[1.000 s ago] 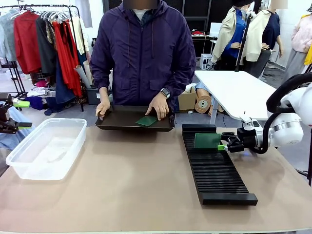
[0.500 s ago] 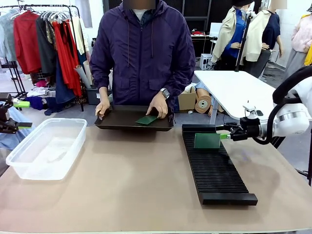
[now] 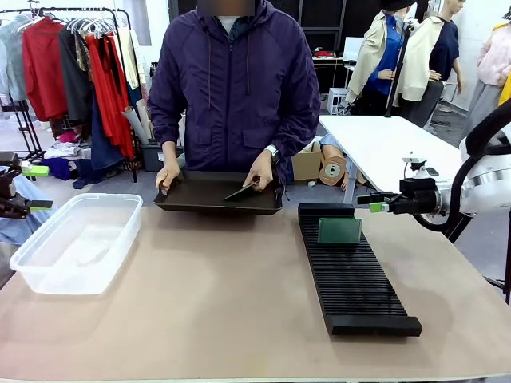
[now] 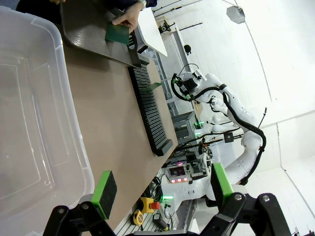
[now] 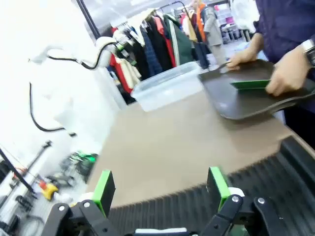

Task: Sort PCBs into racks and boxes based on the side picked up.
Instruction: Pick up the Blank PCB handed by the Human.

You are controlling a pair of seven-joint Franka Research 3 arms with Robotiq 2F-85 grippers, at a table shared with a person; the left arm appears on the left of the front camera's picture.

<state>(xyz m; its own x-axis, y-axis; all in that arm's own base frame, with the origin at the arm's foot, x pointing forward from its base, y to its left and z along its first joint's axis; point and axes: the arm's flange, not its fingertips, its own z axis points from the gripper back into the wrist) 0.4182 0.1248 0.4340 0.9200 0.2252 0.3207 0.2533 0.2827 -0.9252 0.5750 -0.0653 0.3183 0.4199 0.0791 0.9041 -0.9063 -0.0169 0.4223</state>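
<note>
the right end effector (image 3: pixel 372 203) hangs in the air just off the right side of the black slotted rack (image 3: pixel 351 279), near its far end. its fingers are spread with nothing between them. in its own wrist view the green pads (image 5: pixel 218 183) stand wide apart above the rack's ribs.

a standing pcb (image 3: pixel 339 230) sits upright in a slot close to the rack's far end. it is lower than the end effector and clear of it. the rack lies lengthwise on the right half of the tan surface (image 3: pixel 215 303), running from the person's side towards the robot.

the left end effector (image 4: pixel 162 187) is also spread and grips nothing. it hovers near a corner of the clear plastic tub (image 4: pixel 29 123), which rests on the left side of the surface, well apart from the rack.

at the far edge the person holds a dark tray (image 3: pixel 200 206), just left of the rack's far end. one hand (image 3: pixel 168 174) grips the tray's left end. the other hand (image 3: pixel 262 171) pinches a second pcb (image 3: pixel 241 191) over the tray's right part. this board looks tipped up on one edge rather than lying flat, though the angle is hard to judge from the front. which of its faces is turned up i cannot tell.
</note>
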